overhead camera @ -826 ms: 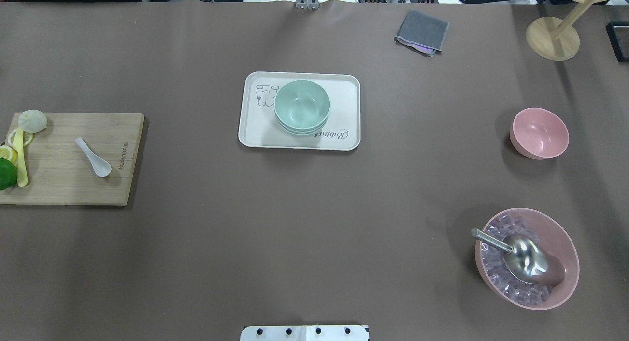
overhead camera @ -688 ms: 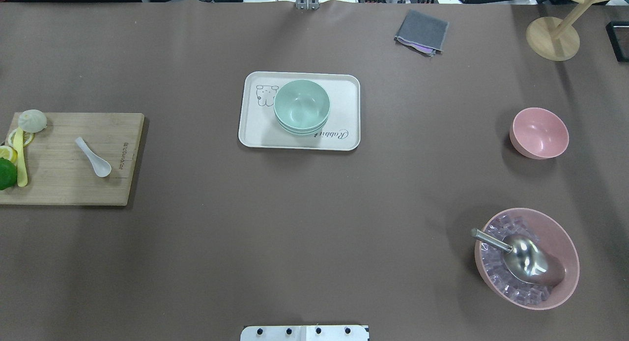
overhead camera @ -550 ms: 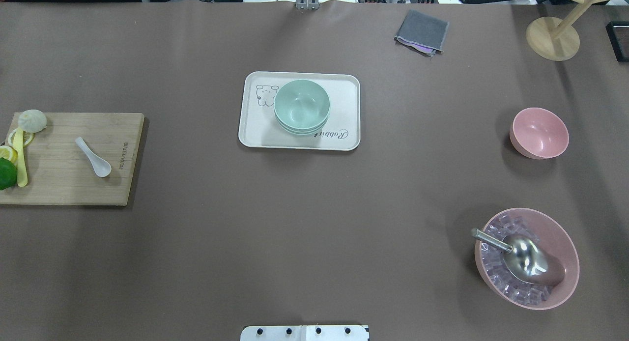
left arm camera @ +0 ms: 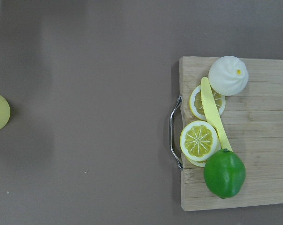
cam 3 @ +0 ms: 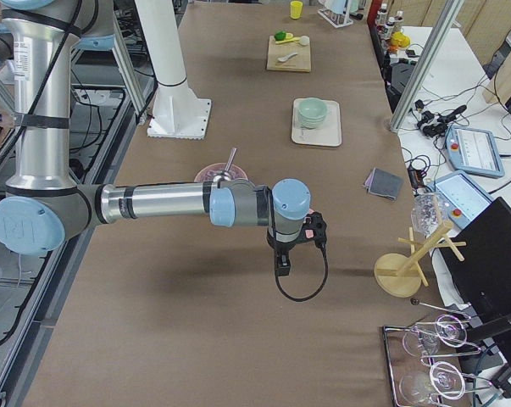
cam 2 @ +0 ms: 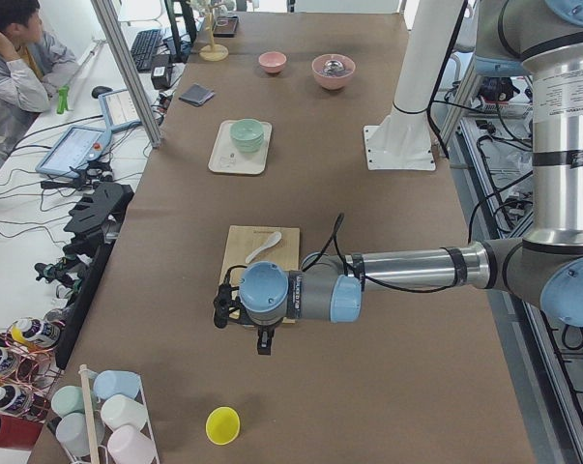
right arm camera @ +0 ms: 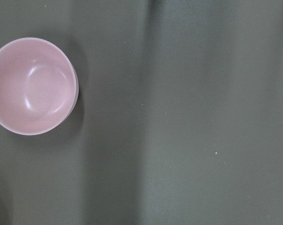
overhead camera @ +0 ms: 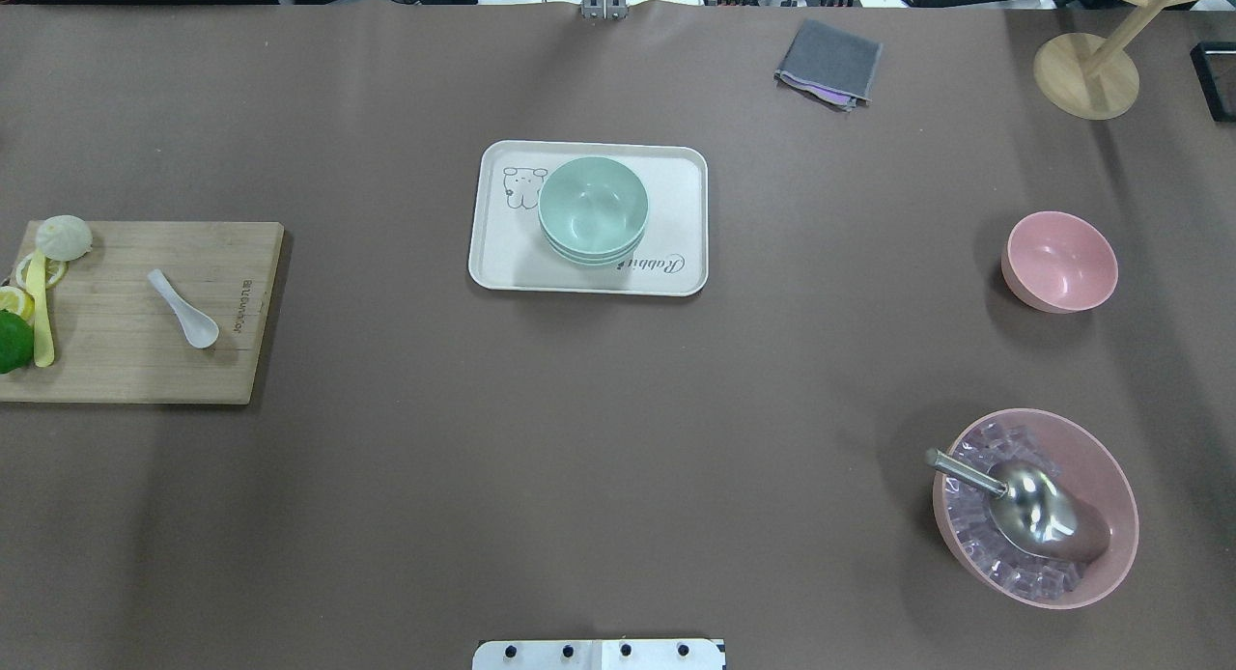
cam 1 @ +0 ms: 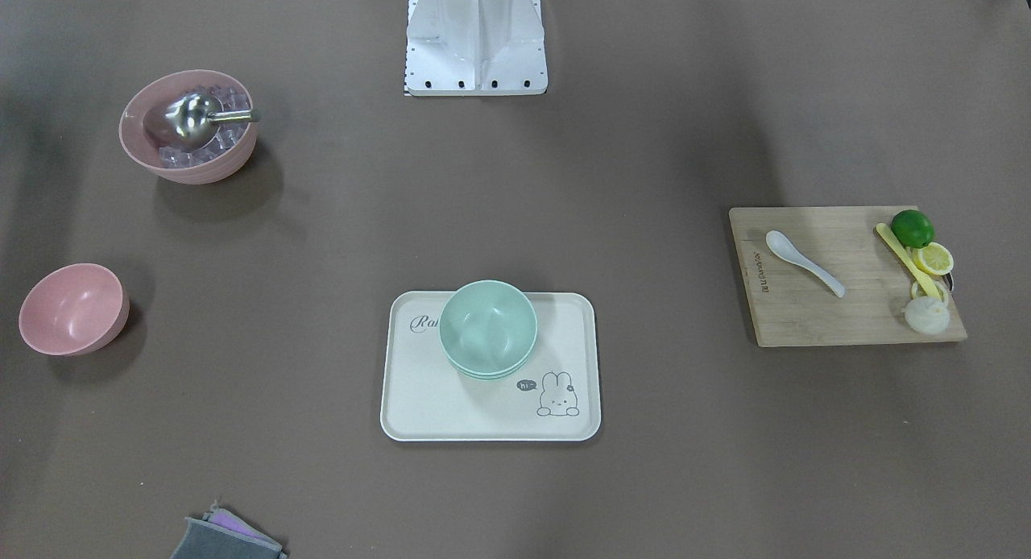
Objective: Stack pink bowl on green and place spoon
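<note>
Pink bowl (overhead camera: 1059,262) stands alone; whether left claw (cam 2: 261,340) and right claw (cam 3: 282,264) are open, I cannot tell.

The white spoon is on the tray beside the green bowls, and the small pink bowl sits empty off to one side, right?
Not quite. The white spoon lies on the wooden cutting board, not the tray, as the overhead view shows. The small pink bowl is indeed empty, off to one side.
</note>
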Action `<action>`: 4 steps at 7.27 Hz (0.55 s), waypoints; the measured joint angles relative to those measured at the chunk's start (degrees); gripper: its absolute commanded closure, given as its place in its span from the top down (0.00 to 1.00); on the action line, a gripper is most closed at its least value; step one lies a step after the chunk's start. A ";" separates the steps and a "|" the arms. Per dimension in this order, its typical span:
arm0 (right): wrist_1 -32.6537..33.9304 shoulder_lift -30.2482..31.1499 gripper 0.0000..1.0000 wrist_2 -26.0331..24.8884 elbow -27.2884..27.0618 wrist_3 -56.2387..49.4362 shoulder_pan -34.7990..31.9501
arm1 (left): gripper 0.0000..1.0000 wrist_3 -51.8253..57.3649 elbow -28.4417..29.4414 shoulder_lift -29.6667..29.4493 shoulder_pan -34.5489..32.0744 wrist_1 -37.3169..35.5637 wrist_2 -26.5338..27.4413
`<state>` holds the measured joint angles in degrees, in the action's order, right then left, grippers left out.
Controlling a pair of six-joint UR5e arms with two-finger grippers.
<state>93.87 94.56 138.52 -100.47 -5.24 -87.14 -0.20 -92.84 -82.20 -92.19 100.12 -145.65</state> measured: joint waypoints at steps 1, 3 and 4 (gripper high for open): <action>0.00 -0.10 1.00 0.14 0.03 0.08 0.03 | 0.99 -0.32 -1.35 1.19 -0.04 2.56 -0.13; 0.00 -0.21 1.00 0.38 -0.11 0.13 0.04 | 0.99 -0.85 -2.11 2.64 0.05 5.96 -0.13; 0.00 -0.32 1.00 0.79 -0.16 0.12 0.07 | 0.99 -0.93 -2.32 2.85 0.11 7.37 -0.21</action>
<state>93.87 94.24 139.31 -100.62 -5.12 -87.07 -1.13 -95.16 -79.36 -92.08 107.48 -145.86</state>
